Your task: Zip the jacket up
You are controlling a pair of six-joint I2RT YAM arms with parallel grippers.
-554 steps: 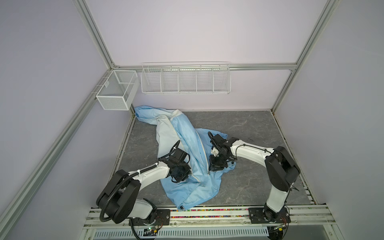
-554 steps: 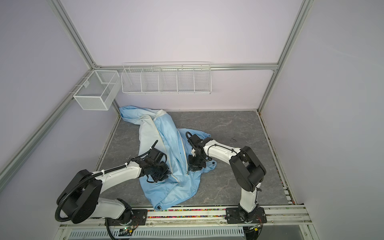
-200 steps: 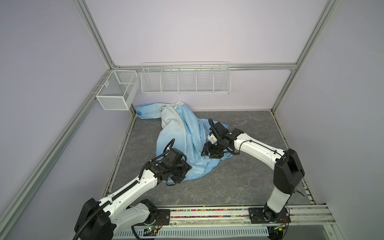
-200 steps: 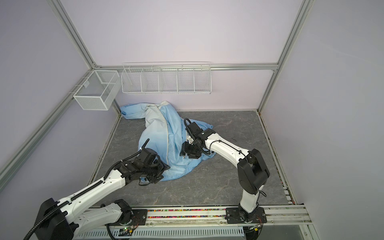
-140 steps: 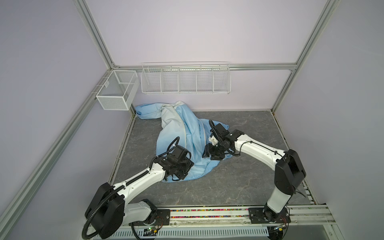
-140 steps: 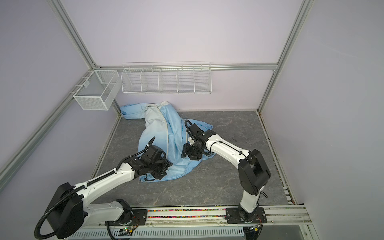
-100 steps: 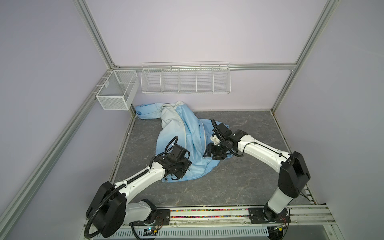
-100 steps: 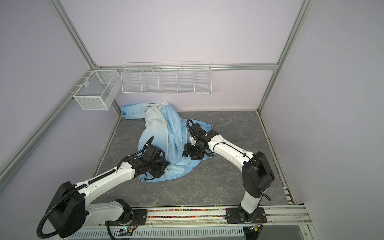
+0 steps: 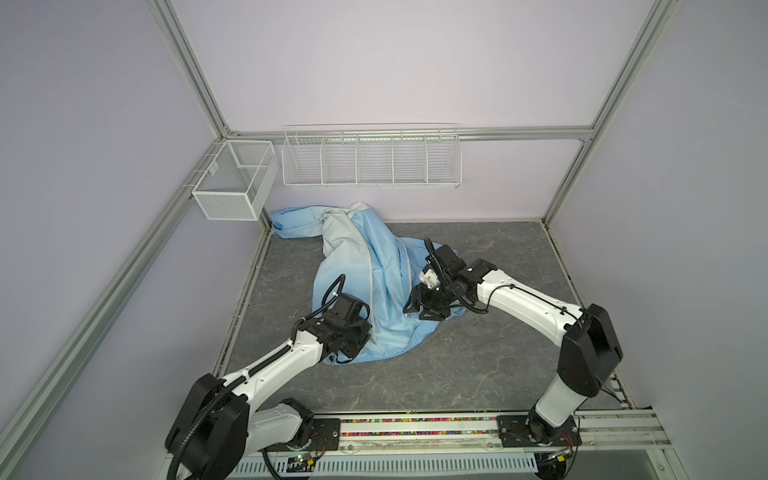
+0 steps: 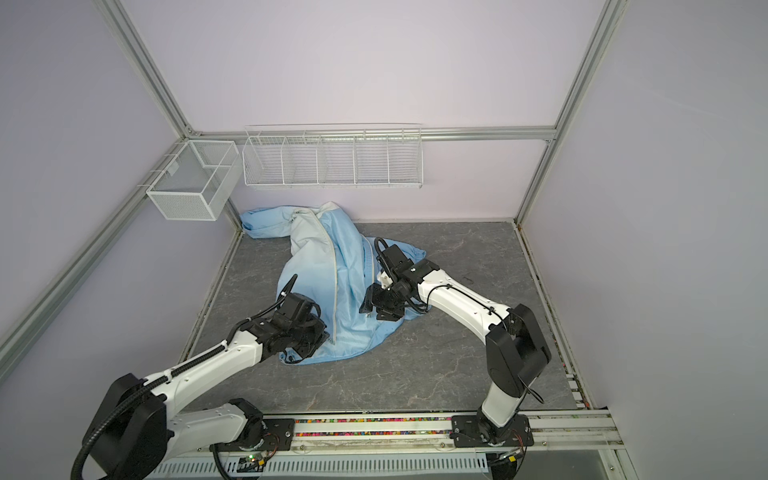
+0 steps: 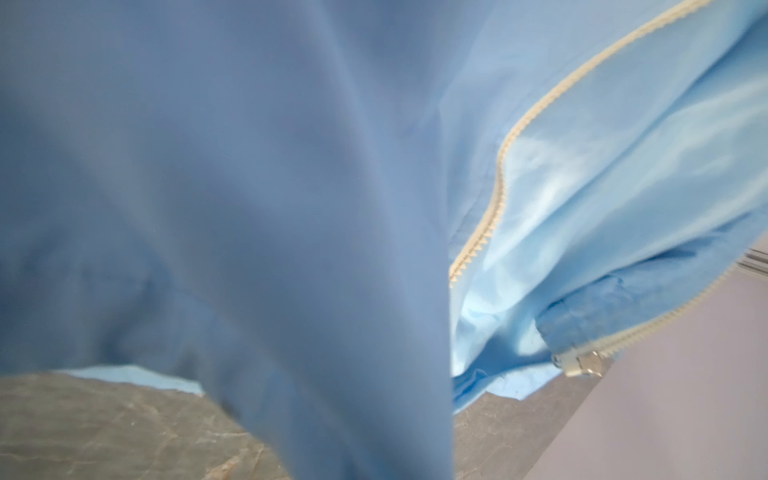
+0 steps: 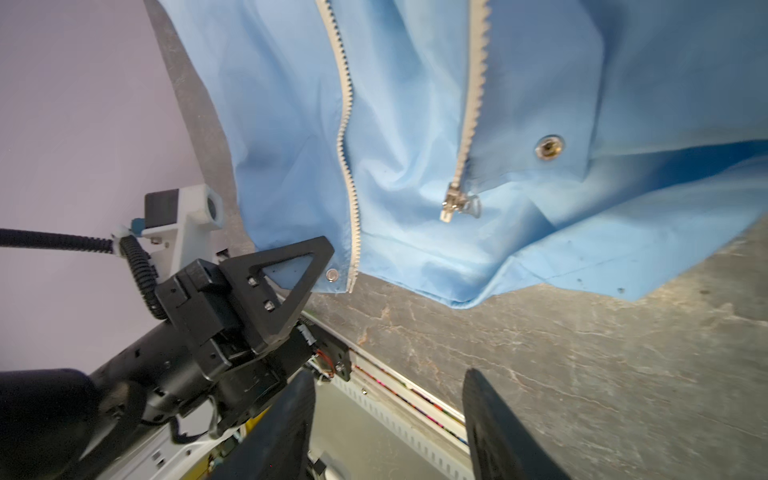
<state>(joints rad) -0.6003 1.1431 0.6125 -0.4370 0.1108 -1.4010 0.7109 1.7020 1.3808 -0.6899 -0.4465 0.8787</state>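
Left of centre in a top view, we pinch the jacket (image 9: 384,266) hem with the left gripper (image 9: 353,347). The thin fabric may slip out, while the right gripper (image 9: 419,311) gapes empty.

Both top views: high above the arm-base edge, tilted down, far off, sharing the whole worktop (image 9: 478,365); left wrist cam jammed against jacket (image 11: 249,208) fabric, mostly blur; right wrist cam close, looking past its own fingers (image 12: 494,424) at the jacket's hem and worktop.
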